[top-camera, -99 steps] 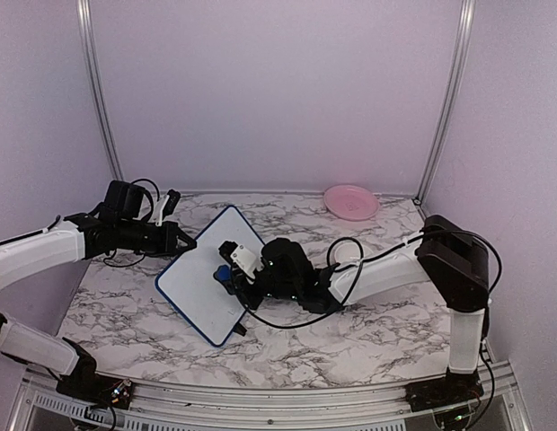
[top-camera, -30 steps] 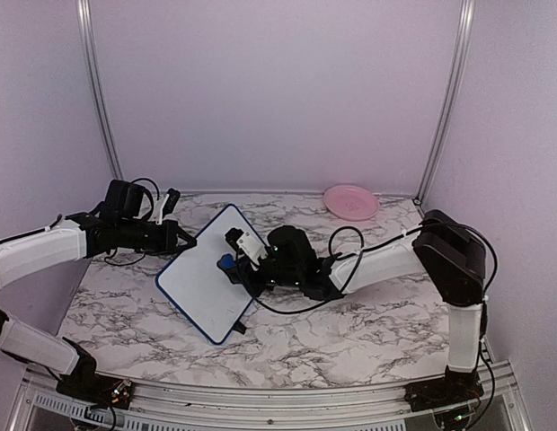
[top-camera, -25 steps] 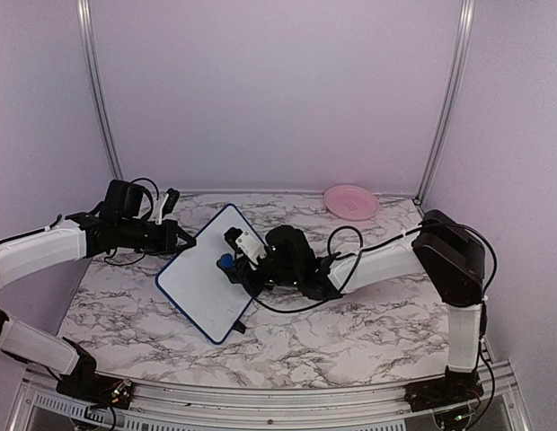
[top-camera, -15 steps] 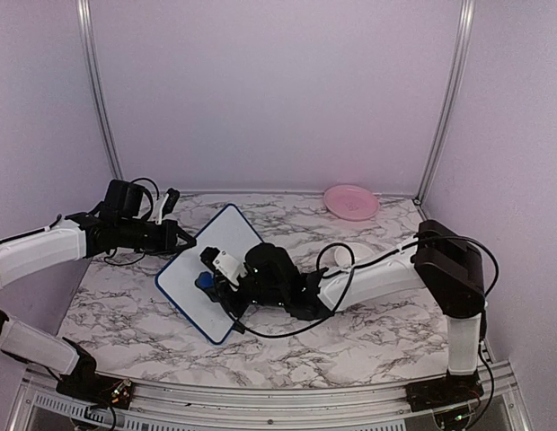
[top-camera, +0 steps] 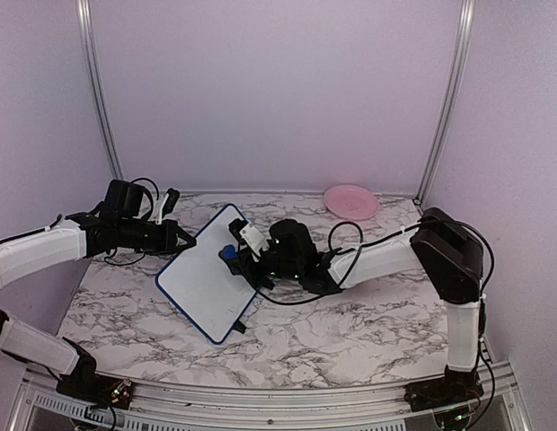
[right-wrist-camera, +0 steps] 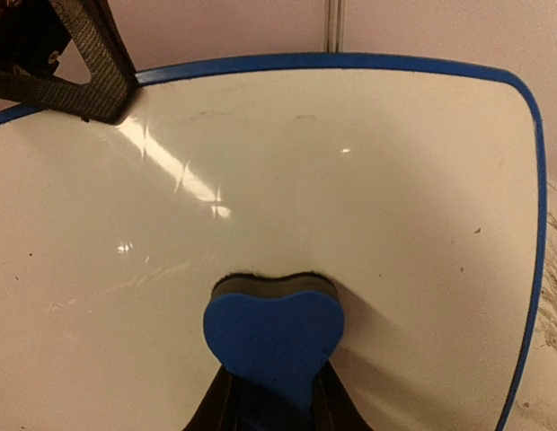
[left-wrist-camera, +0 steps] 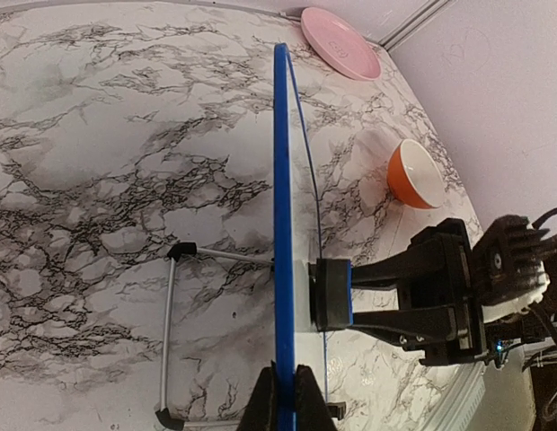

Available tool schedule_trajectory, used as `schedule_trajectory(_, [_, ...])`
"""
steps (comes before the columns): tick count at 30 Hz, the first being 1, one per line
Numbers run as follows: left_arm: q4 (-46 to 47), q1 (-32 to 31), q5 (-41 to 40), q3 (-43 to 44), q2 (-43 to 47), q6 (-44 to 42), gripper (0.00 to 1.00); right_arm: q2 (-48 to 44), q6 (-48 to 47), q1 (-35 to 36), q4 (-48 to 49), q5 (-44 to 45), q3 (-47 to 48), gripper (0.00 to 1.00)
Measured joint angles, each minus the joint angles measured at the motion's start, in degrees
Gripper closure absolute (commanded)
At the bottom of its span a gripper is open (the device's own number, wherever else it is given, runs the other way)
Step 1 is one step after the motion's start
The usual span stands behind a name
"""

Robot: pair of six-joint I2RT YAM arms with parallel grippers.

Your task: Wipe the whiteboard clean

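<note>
Whiteboard [top-camera: 202, 283], its edge pinched by the left gripper [top-camera: 183, 241], looks clean after the right gripper [top-camera: 234, 258], pinching the eraser [right-wrist-camera: 272, 337], swept back toward its far end, so erasing seems nearly done.

blue-framed whiteboard [top-camera: 202, 283], rounded corners, tilted, white face almost free of marks

Top external view. Matte pale-lilac panel walls enclose the cell: the back wall [top-camera: 278, 90] at 12 o'clock, the left side wall [top-camera: 27, 108] at 9 o'clock and the right side wall [top-camera: 521, 135] at 3 o'clock. Slim aluminium posts mark the rear corners, one at 11 o'clock [top-camera: 97, 90] and one at 1 o'clock [top-camera: 447, 99]. The only furniture is a table with a white, grey-veined marble-patterned top [top-camera: 350, 332]. A ribbed aluminium rail [top-camera: 260, 400] edges it at 6 o'clock. Lighting is soft and even, and shadows are faint.
</note>
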State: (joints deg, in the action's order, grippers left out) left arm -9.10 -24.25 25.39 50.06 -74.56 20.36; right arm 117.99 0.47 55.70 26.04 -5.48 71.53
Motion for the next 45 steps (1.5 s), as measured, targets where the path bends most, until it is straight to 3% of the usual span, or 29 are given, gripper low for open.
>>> schedule_trajectory(10, [0.0, 0.0, -0.1, 0.0, 0.0, 0.0, 1.00, 0.2, -0.2, 1.0, 1.4, 1.8, -0.8, 1.00])
schedule_trajectory(21, [0.0, 0.0, 0.1, 0.0, 0.0, -0.2, 1.00, -0.6, -2.1, 9.7, 1.7, 2.8, -2.3, 1.00])
schedule_trajectory(35, [0.3, 0.0, -0.1, 0.0, -0.3, 0.0, 1.00, -0.8, -2.0, 0.8, 0.0, -1.5, -2.8, 1.00])
schedule_trajectory(45, [0.2, -0.1, 0.0, 0.3, -0.3, 0.0, 0.97, -2.5, -3.1, 0.3, -4.3, -0.9, -2.8, 1.00])
